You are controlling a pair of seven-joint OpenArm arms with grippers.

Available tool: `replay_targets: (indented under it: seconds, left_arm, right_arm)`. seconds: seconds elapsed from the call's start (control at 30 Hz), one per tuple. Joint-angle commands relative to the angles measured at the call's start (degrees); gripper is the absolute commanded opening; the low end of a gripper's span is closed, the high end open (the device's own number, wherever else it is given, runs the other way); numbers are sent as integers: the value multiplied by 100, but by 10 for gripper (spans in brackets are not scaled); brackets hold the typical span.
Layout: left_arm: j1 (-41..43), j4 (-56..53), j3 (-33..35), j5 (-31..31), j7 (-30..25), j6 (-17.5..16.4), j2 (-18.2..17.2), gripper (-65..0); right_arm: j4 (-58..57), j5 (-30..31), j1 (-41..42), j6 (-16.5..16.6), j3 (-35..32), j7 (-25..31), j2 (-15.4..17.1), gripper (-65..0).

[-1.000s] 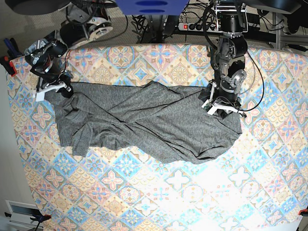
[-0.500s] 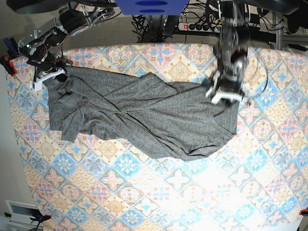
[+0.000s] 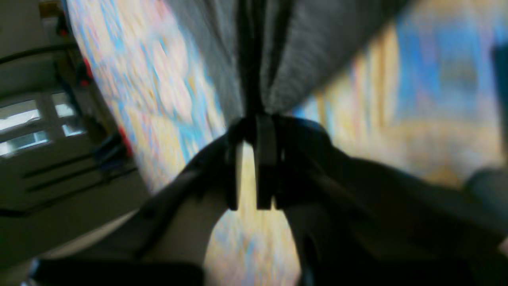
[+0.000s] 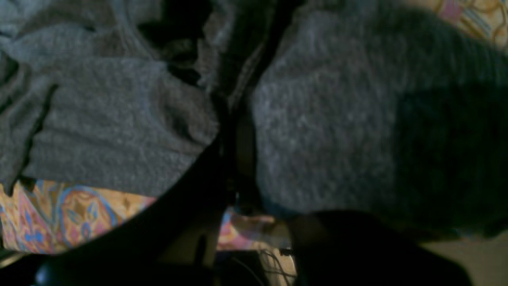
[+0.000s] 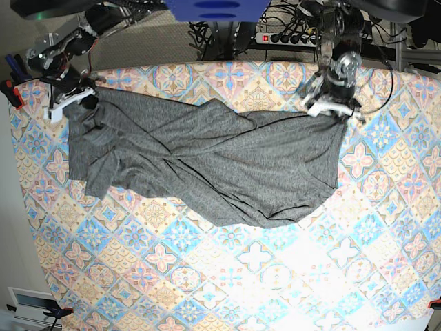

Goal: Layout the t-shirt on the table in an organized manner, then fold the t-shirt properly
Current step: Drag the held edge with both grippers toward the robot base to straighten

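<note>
The t-shirt (image 5: 207,165) lies stretched across the upper half of the table (image 5: 227,276) in the base view, wrinkled, with diagonal folds running through its middle and its lower hem sagging toward the frame's centre. The left tool (image 5: 331,109), at the upper right of that frame, is closed on the shirt's upper right corner; the left wrist view shows grey fabric (image 3: 278,59) pinched between its nearly touching fingers (image 3: 265,159). The right tool (image 5: 74,98), at the upper left, is clamped on the opposite corner, and in the right wrist view grey jersey (image 4: 325,119) bunches on both sides of it. A power strip (image 5: 279,38) sits beyond the table's far edge.
</note>
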Motion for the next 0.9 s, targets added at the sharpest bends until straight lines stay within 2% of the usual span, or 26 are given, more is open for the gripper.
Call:
replay_targets:
  seconds: [0.0, 0.13, 0.33, 0.43, 0.57, 0.73, 0.83, 0.87]
  left_arm:
    - [428, -199, -30, -401, 670, -1372, 65, -566]
    - [165, 91, -47, -744, 723, -1372, 258, -564]
    - [33, 214, -47, -418, 723, -1372, 601, -564]
    - [112, 794, -39, -506, 723, -1372, 671, -564]
    - [182, 1919, -47, -1139, 732, -1372, 979, -564]
    - [85, 2148, -100, -1746, 732, -1372, 1304, -565]
    - [-99, 2192, -663, -2326, 723, -1372, 1700, -564]
    - [-196, 2192, -874, -2563, 723, -1372, 1716, -564]
  right_arm:
    - [19, -311, -75, -7, -22, -253, 23, -650]
    - [19, -311, -67, -7, -57, -253, 23, -650]
    - [19, -319, -67, -7, -57, -253, 23, -650]
    - [19, -319, -75, -7, -57, -253, 32, -650]
    - [-7, -319, -75, -7, -136, -253, 120, -650]
    - [2, -328, -75, -7, -409, -253, 129, -650]
    - [10, -372, -75, -7, -427, -253, 129, -650]
    - [19, -460, -75, -7, -435, -253, 129, -650]
